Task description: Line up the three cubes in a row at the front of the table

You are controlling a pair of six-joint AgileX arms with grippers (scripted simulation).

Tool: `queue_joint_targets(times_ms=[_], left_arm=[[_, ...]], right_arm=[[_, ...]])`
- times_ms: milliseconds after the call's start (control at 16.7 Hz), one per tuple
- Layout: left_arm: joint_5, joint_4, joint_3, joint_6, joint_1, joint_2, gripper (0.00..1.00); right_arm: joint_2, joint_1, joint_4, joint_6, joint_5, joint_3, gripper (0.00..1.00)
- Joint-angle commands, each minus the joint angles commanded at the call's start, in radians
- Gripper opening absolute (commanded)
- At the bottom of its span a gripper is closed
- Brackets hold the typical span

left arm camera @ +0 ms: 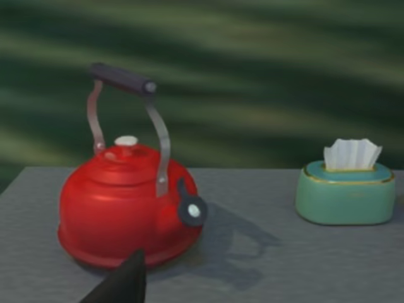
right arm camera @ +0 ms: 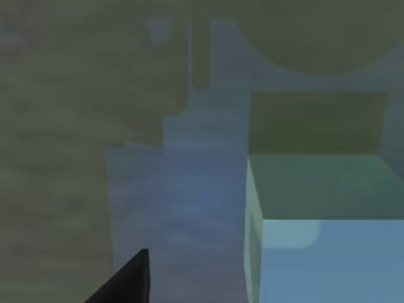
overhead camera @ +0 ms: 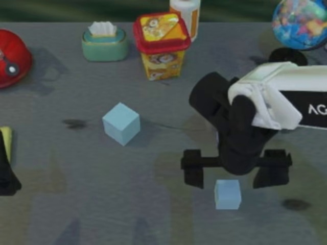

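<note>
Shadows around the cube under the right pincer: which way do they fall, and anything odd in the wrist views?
Top view: the right pincer darkens the table around the small cube. Right wrist view: blocky shadow patches across the tabletop beside that cube. Left wrist view: the red kettle throws its shadow toward the tissue box.

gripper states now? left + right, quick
Left gripper: parked at the table's left edge, cannot tell.
Right gripper: open, fingers spread wide just behind the small cube, holding nothing.

Along the far edge, left to right: red kettle [overhead camera: 11, 57], green tissue box [overhead camera: 104, 43], yellow red-lidded tub [overhead camera: 161, 45], white bottle [overhead camera: 186, 13]. A globe [overhead camera: 300, 21] occupies the far right corner.
</note>
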Motion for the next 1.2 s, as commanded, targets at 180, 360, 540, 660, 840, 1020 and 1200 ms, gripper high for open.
queue_joint_targets(times_ms=[180,360,540,660,840,1020,1200], left_arm=[[0.0,0.0,0.0,0.0,0.0,0.0,1.0],[0.0,0.0,0.0,0.0,0.0,0.0,1.0],[0.0,0.0,0.0,0.0,0.0,0.0,1.0],[0.001,-0.007,0.01,0.002,-0.004,0.01,1.0],[0.006,-0.071,0.103,0.016,-0.031,0.103,1.0],[0.007,-0.189,0.288,0.042,-0.073,0.291,1.0],[0.006,-0.347,0.541,0.075,-0.125,0.572,1.0]], right_arm=[[-0.047,0.005,-0.132,0.0,-0.001,0.068,1.0],[-0.08,0.007,-0.186,-0.004,-0.001,0.103,1.0],[-0.077,0.002,-0.183,-0.003,-0.001,0.101,1.0],[-0.086,0.004,-0.177,-0.008,-0.001,0.092,1.0],[-0.171,0.012,-0.123,-0.044,-0.003,0.018,1.0],[-0.341,0.009,-0.028,-0.108,-0.007,-0.116,1.0],[-0.581,-0.019,0.092,-0.189,-0.013,-0.293,1.0]])
